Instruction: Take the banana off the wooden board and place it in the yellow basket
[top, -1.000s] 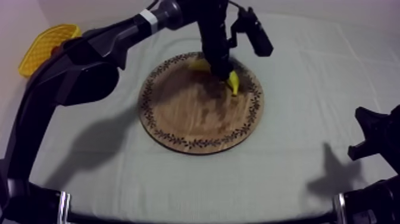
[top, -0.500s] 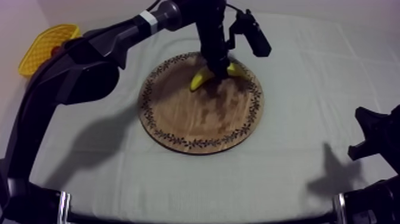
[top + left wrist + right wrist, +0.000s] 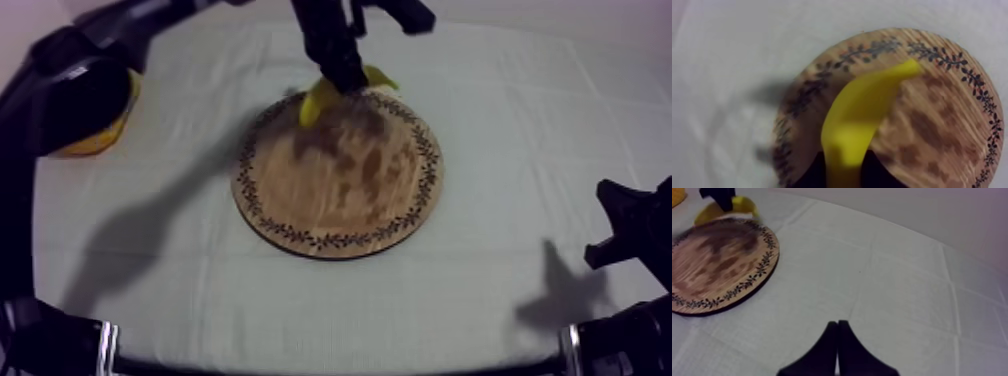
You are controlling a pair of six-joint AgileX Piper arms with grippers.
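While the right gripper [image 3: 837, 324] sits closed, the left gripper [image 3: 343, 78] has raised the gripped banana [image 3: 864, 112].

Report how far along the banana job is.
Done: the left gripper is shut on the banana, which appears lifted off the wooden board. In hand: it hangs over the board's far rim. Left: carry it to the yellow basket at the table's left and release it there. The right gripper rests shut, low at the right side.
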